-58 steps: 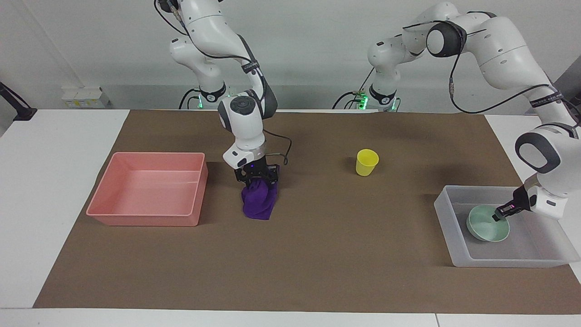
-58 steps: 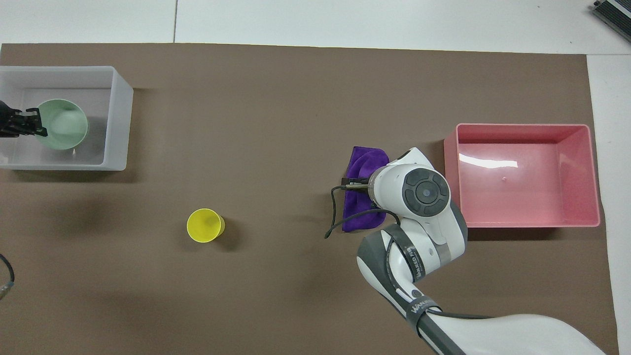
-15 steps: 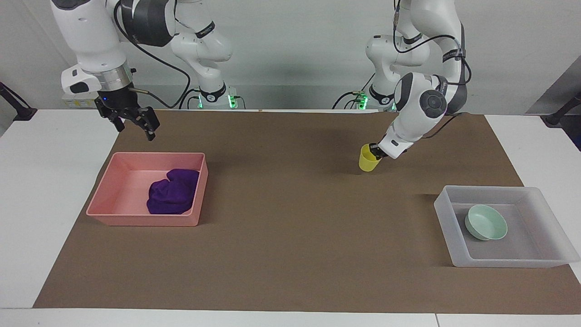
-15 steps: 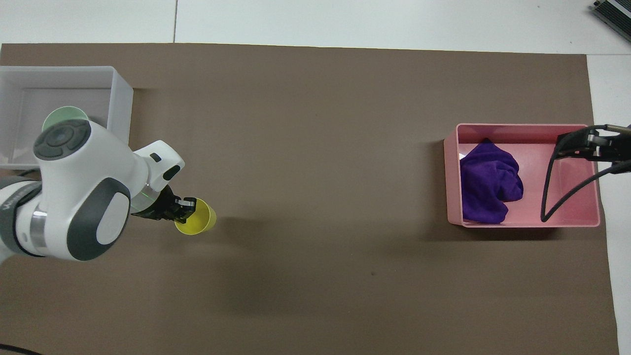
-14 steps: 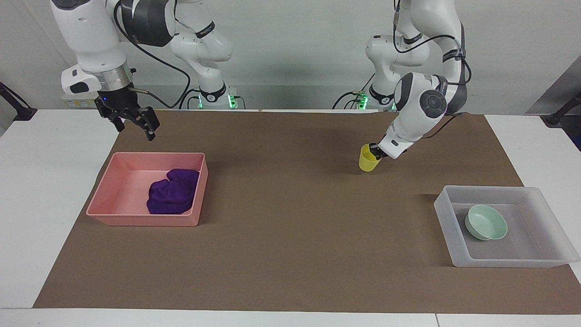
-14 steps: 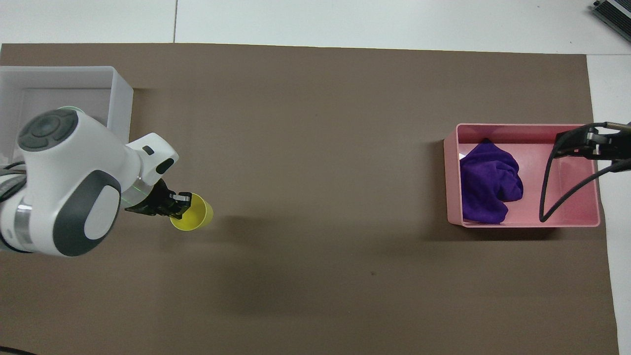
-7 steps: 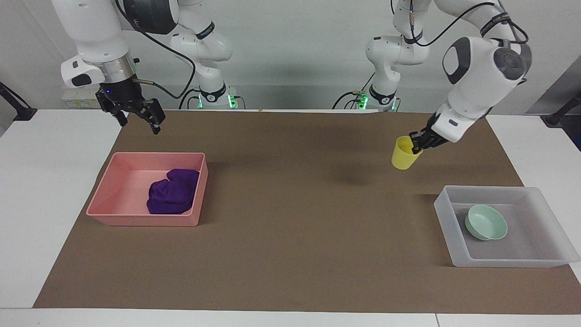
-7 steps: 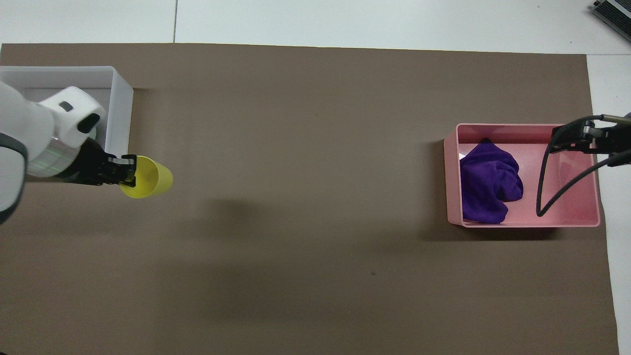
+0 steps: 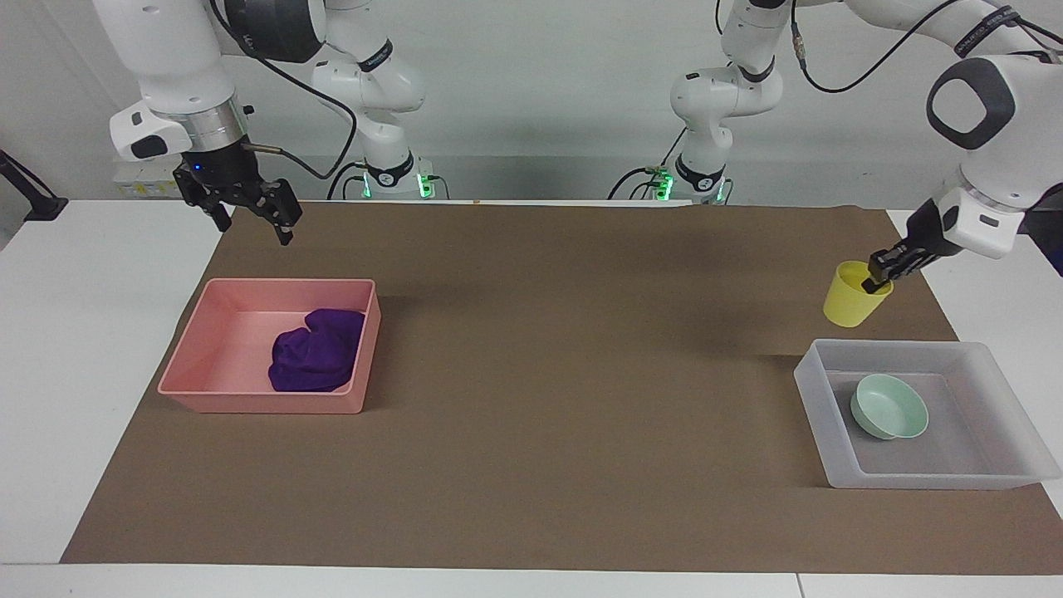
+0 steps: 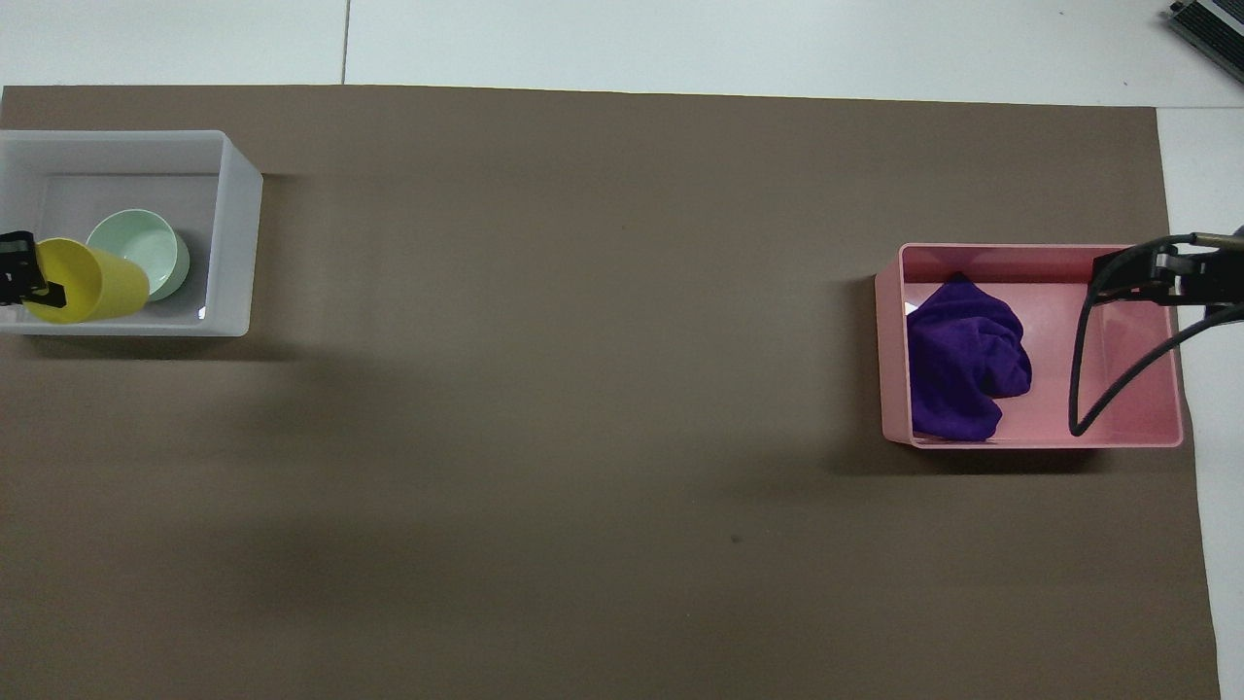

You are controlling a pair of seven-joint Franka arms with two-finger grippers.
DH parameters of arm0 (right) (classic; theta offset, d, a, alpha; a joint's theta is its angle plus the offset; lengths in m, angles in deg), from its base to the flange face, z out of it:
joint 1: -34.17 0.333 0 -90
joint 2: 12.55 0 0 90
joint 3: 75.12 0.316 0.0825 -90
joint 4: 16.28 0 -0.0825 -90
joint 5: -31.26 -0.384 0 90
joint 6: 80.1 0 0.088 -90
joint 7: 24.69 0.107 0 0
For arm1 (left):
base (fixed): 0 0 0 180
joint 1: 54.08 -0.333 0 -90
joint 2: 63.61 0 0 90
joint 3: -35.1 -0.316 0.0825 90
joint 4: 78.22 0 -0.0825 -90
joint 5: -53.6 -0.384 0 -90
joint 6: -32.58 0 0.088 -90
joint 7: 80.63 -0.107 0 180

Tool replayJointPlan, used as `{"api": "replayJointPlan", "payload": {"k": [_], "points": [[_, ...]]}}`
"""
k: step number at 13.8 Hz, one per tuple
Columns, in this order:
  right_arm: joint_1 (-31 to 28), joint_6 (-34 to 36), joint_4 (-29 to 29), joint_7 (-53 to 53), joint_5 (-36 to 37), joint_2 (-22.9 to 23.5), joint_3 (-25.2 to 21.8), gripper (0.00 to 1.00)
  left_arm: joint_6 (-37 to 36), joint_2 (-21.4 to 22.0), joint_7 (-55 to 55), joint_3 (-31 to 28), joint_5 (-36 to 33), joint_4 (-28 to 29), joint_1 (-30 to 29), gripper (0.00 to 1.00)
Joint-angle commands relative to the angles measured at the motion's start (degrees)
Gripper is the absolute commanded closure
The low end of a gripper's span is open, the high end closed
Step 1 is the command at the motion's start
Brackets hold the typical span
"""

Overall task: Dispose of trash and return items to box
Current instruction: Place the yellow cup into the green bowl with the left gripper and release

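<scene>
Now the left gripper is clamped on the rim of the small yellow plastic cup and holds it in the air, tilted, over the edge of the shallow frosted-white plastic tub at the left arm's end of the table. Inside this tub the pale mint-green round bowl lies on the floor. At the right arm's end of the table, the soft deep-purple cloth rag is crumpled inside the pink plastic tub. Above it, the right gripper waits with its fingers apart and empty.
</scene>
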Motion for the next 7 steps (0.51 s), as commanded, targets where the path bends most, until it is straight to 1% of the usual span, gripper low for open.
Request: {"api": "replayJointPlan", "payload": {"k": [1,3,4,6,7], "points": [[0.13,1.61,-0.68,-1.59,-0.08,-0.2,-0.19,0.0,4.94,-6.5,-0.88,0.72,-3.43,-4.78,-0.65,1.0],[1.18,2.31,-0.51,-1.59,-0.08,-0.47,-0.63,0.0,10.39,-9.49,-0.88,0.73,-5.11,-4.87,-0.57,1.0],[2.23,2.93,-0.59,-1.5,-0.08,-0.47,-2.02,0.0,11.98,-10.99,-0.88,0.73,-5.11,-4.7,-0.57,1.0],[4.78,3.11,-0.51,-1.59,-0.08,-0.47,-4.75,0.0,12.35,-14.32,-0.96,0.73,-5.11,-4.61,-0.3,1.0],[4.87,3.19,-0.51,-1.67,-0.08,-0.47,-4.94,0.0,12.43,-15.65,-0.96,0.73,-5.11,-4.69,-0.39,1.0]]}}
